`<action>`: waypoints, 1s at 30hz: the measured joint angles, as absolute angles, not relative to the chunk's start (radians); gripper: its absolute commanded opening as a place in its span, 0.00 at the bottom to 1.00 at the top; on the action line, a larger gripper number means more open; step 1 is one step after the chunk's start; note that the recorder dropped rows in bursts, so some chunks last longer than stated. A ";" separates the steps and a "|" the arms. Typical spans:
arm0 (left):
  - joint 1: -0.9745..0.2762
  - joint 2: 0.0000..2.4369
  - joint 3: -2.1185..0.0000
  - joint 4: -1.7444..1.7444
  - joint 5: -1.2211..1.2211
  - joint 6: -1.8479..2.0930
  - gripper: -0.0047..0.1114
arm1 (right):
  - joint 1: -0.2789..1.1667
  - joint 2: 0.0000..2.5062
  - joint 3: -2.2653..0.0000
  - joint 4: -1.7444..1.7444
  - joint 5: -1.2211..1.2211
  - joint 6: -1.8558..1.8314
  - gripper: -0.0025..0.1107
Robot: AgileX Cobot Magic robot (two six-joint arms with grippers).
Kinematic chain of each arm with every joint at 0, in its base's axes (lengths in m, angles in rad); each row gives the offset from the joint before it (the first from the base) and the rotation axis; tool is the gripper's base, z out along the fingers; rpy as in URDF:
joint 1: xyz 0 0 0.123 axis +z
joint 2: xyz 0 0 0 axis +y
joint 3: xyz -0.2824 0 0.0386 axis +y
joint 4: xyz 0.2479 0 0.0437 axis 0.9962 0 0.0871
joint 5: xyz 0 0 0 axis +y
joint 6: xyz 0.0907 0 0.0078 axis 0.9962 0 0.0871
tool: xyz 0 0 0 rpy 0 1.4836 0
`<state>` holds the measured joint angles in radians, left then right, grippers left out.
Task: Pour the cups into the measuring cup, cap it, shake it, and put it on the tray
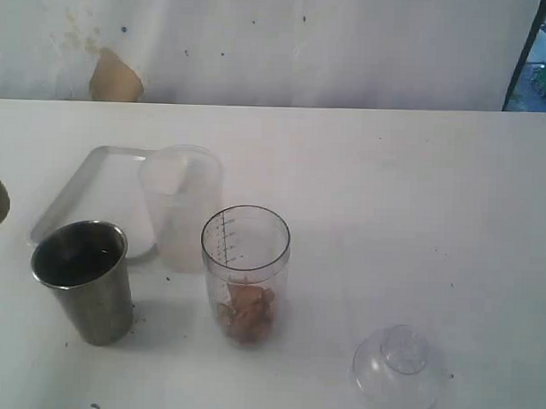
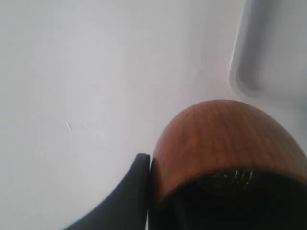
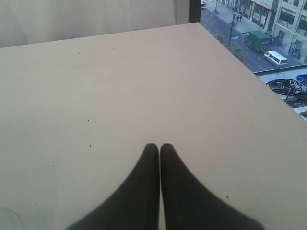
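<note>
A: What could go wrong from here?

B: The left fingers [image 2: 132,191] have the brown cup [image 2: 225,143] clamped. One black finger lies against its side and the other is hidden behind it. The cup is at the far left of the exterior view, just beside a corner of the tray [image 2: 268,57]. I'd say a smooth round wall in so thin a grip could twist or slip.

A: And the measuring cup?

B: The measuring cup [image 1: 244,266] stands upright and uncapped near the middle of the desk [image 1: 416,218], with brownish lumps at its bottom. The steel tumbler [image 1: 82,279] and a frosted tub [image 1: 179,206] stand close on its left, so an arm reaching for the tumbler might knock one over.

A: The lid?

B: The lid [image 1: 399,369] lies alone to the right, knob up. It's clear and looks slick. If it were seated badly, shaking would fling the lumps out. The right fingers [image 3: 144,191] are pressed together, holding nothing, over bare desk.

A: Any writing?

B: Only the black scale down the measuring cup, and its numbers are too small to read. No brand shows.
</note>
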<state>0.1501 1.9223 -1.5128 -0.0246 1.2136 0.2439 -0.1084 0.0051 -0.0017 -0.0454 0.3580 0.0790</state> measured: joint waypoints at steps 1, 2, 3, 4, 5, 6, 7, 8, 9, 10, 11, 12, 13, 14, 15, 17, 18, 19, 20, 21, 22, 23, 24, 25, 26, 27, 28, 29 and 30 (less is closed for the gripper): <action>0.144 1.915 -1.470 -0.022 1.216 0.244 0.04 | -0.108 0.005 -0.002 -0.045 0.358 0.079 0.03; 0.138 1.908 -1.436 -0.020 1.216 0.244 0.04 | -0.108 0.005 -0.002 -0.045 0.358 0.079 0.03; 0.130 1.906 -1.383 -0.015 1.216 0.244 0.04 | -0.108 0.005 -0.002 -0.045 0.358 0.079 0.03; 0.123 1.901 -1.323 -0.007 1.207 0.237 0.04 | -0.108 0.005 -0.002 -0.045 0.358 0.079 0.03; 0.118 1.894 -1.278 0.016 1.178 0.222 0.04 | -0.108 0.005 -0.002 -0.045 0.358 0.079 0.03; 0.118 1.892 -1.246 0.034 1.151 0.204 0.04 | -0.108 0.005 -0.002 -0.045 0.358 0.079 0.03; 0.118 1.887 -1.220 0.045 1.125 0.190 0.04 | -0.108 0.005 -0.002 -0.045 0.358 0.079 0.03; 0.118 1.883 -1.197 0.055 1.088 0.182 0.04 | -0.108 0.005 -0.002 -0.045 0.358 0.079 0.03; 0.118 1.881 -1.181 0.057 1.075 0.182 0.06 | -0.108 0.005 -0.002 -0.045 0.358 0.079 0.03; 0.118 1.869 -1.168 0.057 1.057 0.179 0.09 | -0.108 0.005 -0.002 -0.045 0.358 0.079 0.03; 0.118 1.866 -1.160 0.054 1.046 0.179 0.15 | -0.108 0.005 -0.002 -0.045 0.358 0.079 0.03; 0.118 1.862 -1.154 0.046 1.030 0.183 0.23 | -0.108 0.005 -0.002 -0.045 0.358 0.079 0.03; 0.118 1.859 -1.151 0.035 1.012 0.188 0.31 | -0.108 0.005 -0.002 -0.045 0.358 0.079 0.03; 0.118 1.859 -1.146 0.025 0.989 0.194 0.39 | -0.108 0.005 -0.002 -0.045 0.358 0.079 0.03; 0.118 1.861 -1.144 0.013 0.972 0.198 0.50 | -0.108 0.005 -0.002 -0.045 0.358 0.079 0.03; 0.118 1.866 -1.142 0.000 0.964 0.203 0.68 | -0.108 0.005 -0.002 -0.045 0.358 0.079 0.03; 0.118 1.866 -1.142 0.000 0.964 0.203 0.77 | -0.108 0.005 -0.002 -0.045 0.358 0.079 0.03; 0.118 1.866 -1.146 -0.005 0.970 0.201 0.84 | -0.108 0.005 -0.002 -0.045 0.358 0.079 0.03; 0.118 1.866 -1.152 -0.005 0.979 0.197 0.89 | -0.108 0.005 -0.002 -0.045 0.358 0.079 0.03; 0.118 1.866 -1.162 -0.005 0.993 0.187 0.94 | -0.108 0.005 -0.002 -0.045 0.358 0.079 0.03; 0.118 1.866 -1.172 -0.007 1.005 0.173 0.95 | -0.108 0.005 -0.002 -0.045 0.358 0.079 0.03; 0.118 1.866 -1.183 -0.007 1.021 0.163 0.94 | -0.108 0.005 -0.002 -0.045 0.358 0.079 0.03; 0.118 1.866 -1.200 -0.009 1.037 0.153 0.94 | -0.108 0.005 -0.002 -0.045 0.358 0.079 0.03; 0.118 1.865 -1.210 -0.012 1.046 0.150 0.94 | -0.108 0.005 -0.002 -0.045 0.358 0.079 0.03; 0.118 1.859 -1.218 -0.013 1.052 0.146 0.94 | -0.108 0.005 -0.002 -0.045 0.358 0.079 0.03; 0.118 1.850 -1.226 -0.013 1.054 0.143 0.94 | -0.108 0.005 -0.002 -0.045 0.358 0.079 0.03; 0.118 1.835 -1.231 -0.013 1.054 0.140 0.94 | -0.108 0.005 -0.002 -0.045 0.358 0.079 0.03; 0.118 1.821 -1.233 -0.013 1.054 0.140 0.94 | -0.108 0.005 -0.002 -0.045 0.358 0.079 0.03; 0.118 1.794 -1.235 -0.013 1.046 0.139 0.94 | -0.108 0.005 -0.002 -0.045 0.358 0.079 0.03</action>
